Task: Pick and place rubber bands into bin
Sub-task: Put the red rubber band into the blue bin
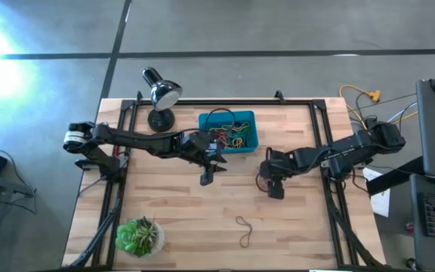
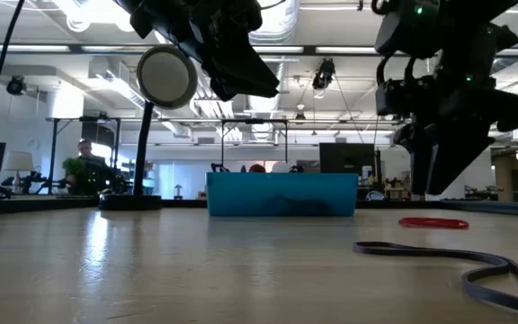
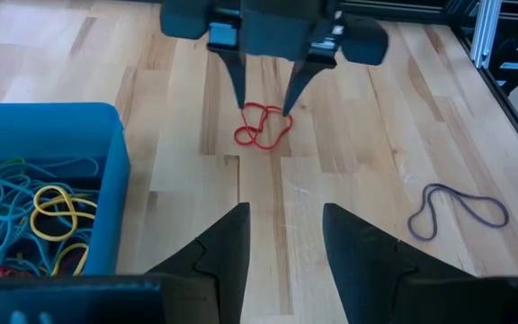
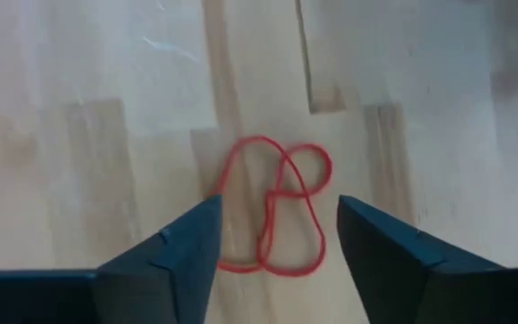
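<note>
The teal bin [image 1: 249,138] stands at the table's far middle with several coloured rubber bands [image 1: 229,136] inside. A red rubber band [image 4: 281,202] lies twisted flat on the wood. My right gripper [image 4: 277,211] hangs open just above it, pointing steeply down, one finger on either side, touching nothing. In the left wrist view the same fingers [image 3: 238,85] stand over the red band [image 3: 263,128]. My left gripper [image 3: 281,243] is open and empty, raised above the table in front of the bin [image 3: 52,135]. A dark rubber band [image 1: 245,230] lies nearer the front edge.
A desk lamp [image 1: 161,94] stands at the far left beside the bin. A potted plant [image 1: 138,236] sits at the near left corner. The dark band [image 3: 457,209] lies on bare wood toward the near edge, and black rails [image 1: 327,151] frame the table.
</note>
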You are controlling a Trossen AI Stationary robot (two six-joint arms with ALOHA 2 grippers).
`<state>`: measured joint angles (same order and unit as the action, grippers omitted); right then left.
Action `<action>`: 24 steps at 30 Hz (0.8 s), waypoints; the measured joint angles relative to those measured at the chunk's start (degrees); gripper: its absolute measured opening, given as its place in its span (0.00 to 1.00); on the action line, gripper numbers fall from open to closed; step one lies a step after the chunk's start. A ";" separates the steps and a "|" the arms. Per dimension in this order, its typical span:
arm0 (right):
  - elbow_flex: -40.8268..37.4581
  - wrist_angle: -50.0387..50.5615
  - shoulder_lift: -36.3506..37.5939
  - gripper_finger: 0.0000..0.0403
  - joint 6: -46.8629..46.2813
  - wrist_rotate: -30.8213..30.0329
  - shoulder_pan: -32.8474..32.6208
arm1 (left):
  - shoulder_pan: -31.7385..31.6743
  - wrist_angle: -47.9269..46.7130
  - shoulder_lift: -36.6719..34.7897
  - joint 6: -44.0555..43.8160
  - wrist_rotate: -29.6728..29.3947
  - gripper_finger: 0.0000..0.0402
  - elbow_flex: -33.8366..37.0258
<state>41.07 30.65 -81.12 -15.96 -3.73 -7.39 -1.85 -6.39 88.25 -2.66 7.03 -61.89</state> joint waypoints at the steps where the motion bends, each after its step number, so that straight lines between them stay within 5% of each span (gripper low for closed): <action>1: -0.45 -0.06 0.00 0.52 0.38 0.64 0.62 | -0.01 -0.03 0.00 0.00 0.00 0.31 0.00; 11: -4.22 -3.97 -0.04 0.63 2.66 5.13 3.92 | 0.00 -0.07 0.00 0.03 -0.01 0.31 0.04; 24: -2.79 -5.14 -8.83 0.63 1.33 4.82 3.88 | 0.00 -0.05 0.00 0.04 0.00 0.31 0.15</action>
<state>38.28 25.52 -89.95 -14.63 1.09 -3.51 -1.85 -6.44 88.25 -2.61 7.03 -61.73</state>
